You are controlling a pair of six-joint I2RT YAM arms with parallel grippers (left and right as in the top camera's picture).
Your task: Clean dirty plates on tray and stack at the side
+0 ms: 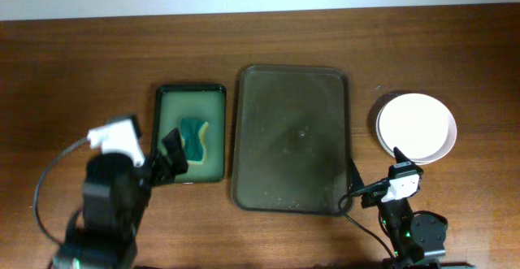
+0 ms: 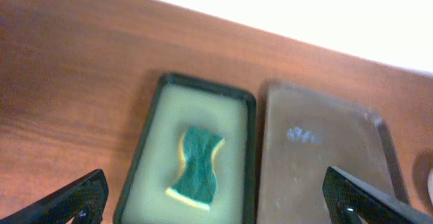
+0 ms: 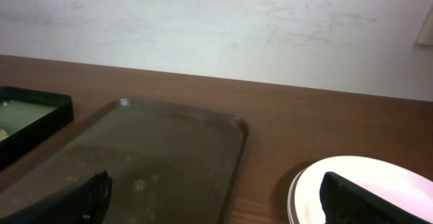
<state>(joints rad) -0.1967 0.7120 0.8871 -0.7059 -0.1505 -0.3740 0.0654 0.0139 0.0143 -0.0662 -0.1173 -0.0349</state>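
The dark brown tray (image 1: 292, 139) lies in the middle of the table and holds no plates; it also shows in the left wrist view (image 2: 318, 163) and the right wrist view (image 3: 149, 156). White plates (image 1: 416, 127) are stacked to its right, also seen in the right wrist view (image 3: 365, 183). A green and yellow sponge (image 1: 194, 137) lies in a small black tray (image 1: 190, 90) of pale liquid, left of the big tray; the sponge also shows in the left wrist view (image 2: 197, 164). My left gripper (image 1: 168, 157) is open and empty at the small tray's near left. My right gripper (image 1: 382, 180) is open and empty between tray and plates.
Bare wooden table (image 1: 81, 74) surrounds the trays. A pale wall runs along the table's far edge (image 3: 216, 28). Cables trail from both arms near the front edge.
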